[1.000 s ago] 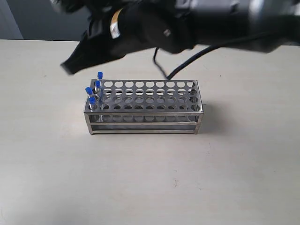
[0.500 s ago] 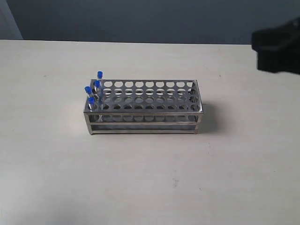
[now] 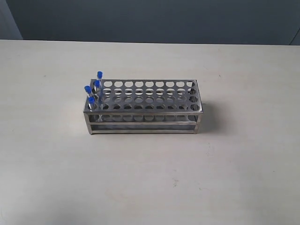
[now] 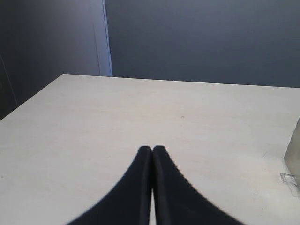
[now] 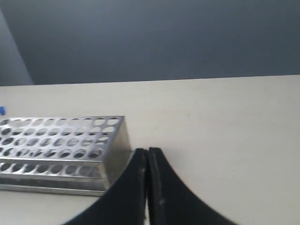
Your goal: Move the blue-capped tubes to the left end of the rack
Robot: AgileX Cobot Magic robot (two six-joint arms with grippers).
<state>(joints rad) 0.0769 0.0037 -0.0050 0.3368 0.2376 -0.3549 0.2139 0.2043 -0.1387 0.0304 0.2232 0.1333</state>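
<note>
The silver rack (image 3: 145,104) stands mid-table in the exterior view, with several blue-capped tubes (image 3: 93,90) upright in the holes at its left end. Neither arm shows in that view. In the right wrist view, my right gripper (image 5: 147,151) is shut with nothing in it, beside the rack's (image 5: 61,145) end; a sliver of blue cap (image 5: 2,110) peeks in at the frame edge. In the left wrist view, my left gripper (image 4: 152,148) is also shut and empty over bare table, with only a corner of the rack (image 4: 294,159) visible.
The beige table (image 3: 150,178) runs back to a dark blue-grey wall (image 3: 154,21). In the left wrist view a table corner and its edge (image 4: 28,101) lie near a pale wall strip.
The right arm, which hung over the rack's left end a second ago, has swung away to the right and left the exterior view. The tubes and rack have not moved.
</note>
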